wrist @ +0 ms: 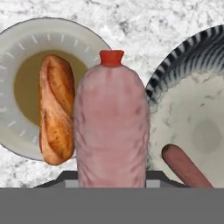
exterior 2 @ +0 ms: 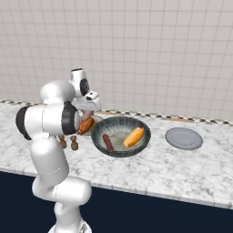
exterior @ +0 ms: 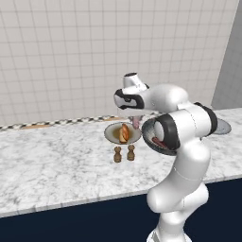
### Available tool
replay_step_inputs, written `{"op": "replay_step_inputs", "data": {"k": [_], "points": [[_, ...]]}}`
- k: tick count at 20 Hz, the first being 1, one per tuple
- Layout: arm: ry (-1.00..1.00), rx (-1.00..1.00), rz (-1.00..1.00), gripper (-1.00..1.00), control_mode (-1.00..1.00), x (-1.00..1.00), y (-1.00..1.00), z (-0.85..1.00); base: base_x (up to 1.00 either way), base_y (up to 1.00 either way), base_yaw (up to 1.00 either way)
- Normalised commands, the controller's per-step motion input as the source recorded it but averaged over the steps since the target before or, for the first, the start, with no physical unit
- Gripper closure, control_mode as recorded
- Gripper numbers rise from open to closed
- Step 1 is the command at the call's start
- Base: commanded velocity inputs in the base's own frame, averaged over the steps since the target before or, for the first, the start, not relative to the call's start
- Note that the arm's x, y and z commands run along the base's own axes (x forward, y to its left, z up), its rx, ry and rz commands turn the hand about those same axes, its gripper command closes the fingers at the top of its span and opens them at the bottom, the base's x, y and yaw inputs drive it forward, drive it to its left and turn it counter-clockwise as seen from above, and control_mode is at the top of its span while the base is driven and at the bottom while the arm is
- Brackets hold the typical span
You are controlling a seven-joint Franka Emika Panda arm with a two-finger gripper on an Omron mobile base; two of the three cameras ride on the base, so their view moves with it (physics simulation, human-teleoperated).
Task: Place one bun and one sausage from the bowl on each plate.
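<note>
My gripper [exterior: 135, 118] is shut on a thick pink sausage [wrist: 111, 127] with a red tip, holding it level above the gap between plate and bowl. The sausage sits between the fingertips in the hand view. Just to its left, the grey-rimmed, tan-centred plate [wrist: 26, 41] carries a golden bun [wrist: 56, 113]. The dark grey bowl [exterior 2: 120, 123] with a pale speckled inside lies to the right. It holds a brown sausage [exterior 2: 108, 142] and another bun [exterior 2: 134, 137]. A second plate [exterior 2: 183, 138] sits bare further right.
Two small brown shakers [exterior: 117, 154] [exterior: 131, 152] stand on the marble counter [exterior: 52, 165] just in front of the left plate. A tiled wall [exterior: 71, 56] backs the counter. My own arm covers most of the bowl in the left base view.
</note>
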Motion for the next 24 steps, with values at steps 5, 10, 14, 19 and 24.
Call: {"op": "replay_step_inputs", "data": {"k": [5, 10, 14, 19, 24], "points": [[0.07, 0.00, 0.03, 1.00, -1.00, 0.39, -0.01, -0.71, 0.00, 0.00, 0.00], [0.01, 0.00, 0.00, 1.00, -1.00, 0.65, 0.00, -0.52, 0.00, 0.00, 0.00], [0.01, 0.00, 0.01, -1.00, -1.00, 0.11, 0.00, -0.12, 0.00, 0.00, 0.00], [-0.01, 0.01, 0.00, -1.00, -1.00, 0.00, -0.13, 0.12, 0.00, 0.00, 0.00], [-0.12, 0.07, 0.05, -1.00, -1.00, -0.59, -0.59, 0.52, 0.00, 0.00, 0.00]]}}
